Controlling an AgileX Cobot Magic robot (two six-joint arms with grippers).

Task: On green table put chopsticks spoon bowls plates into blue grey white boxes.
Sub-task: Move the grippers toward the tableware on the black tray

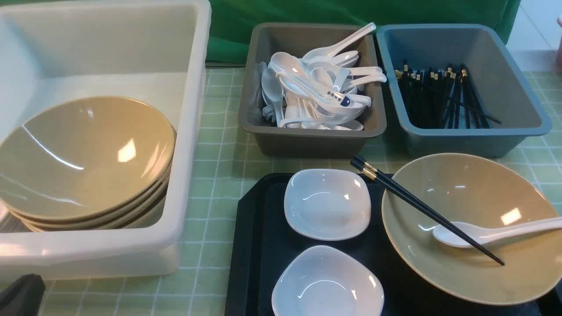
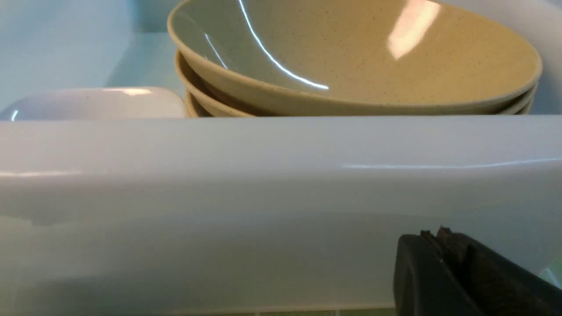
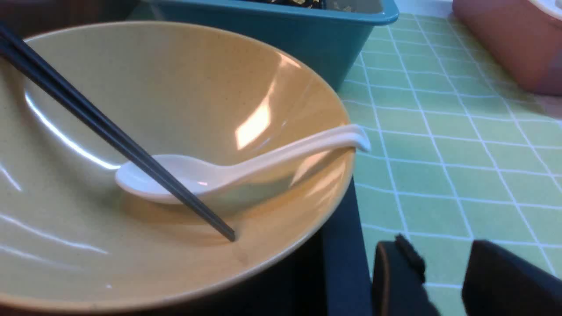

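On the black tray an olive-beige bowl holds a pair of black chopsticks lying across a white spoon. Two white plates sit to its left. The white box holds a stack of bowls. My right gripper is open and empty, low over the green table, just right of the bowl and near the spoon's handle. My left gripper is shut and empty, close to the white box's outer wall.
The grey box is heaped with white spoons. The blue box holds several chopsticks. A white dish lies inside the white box beside the bowl stack. A pinkish container stands at the far right.
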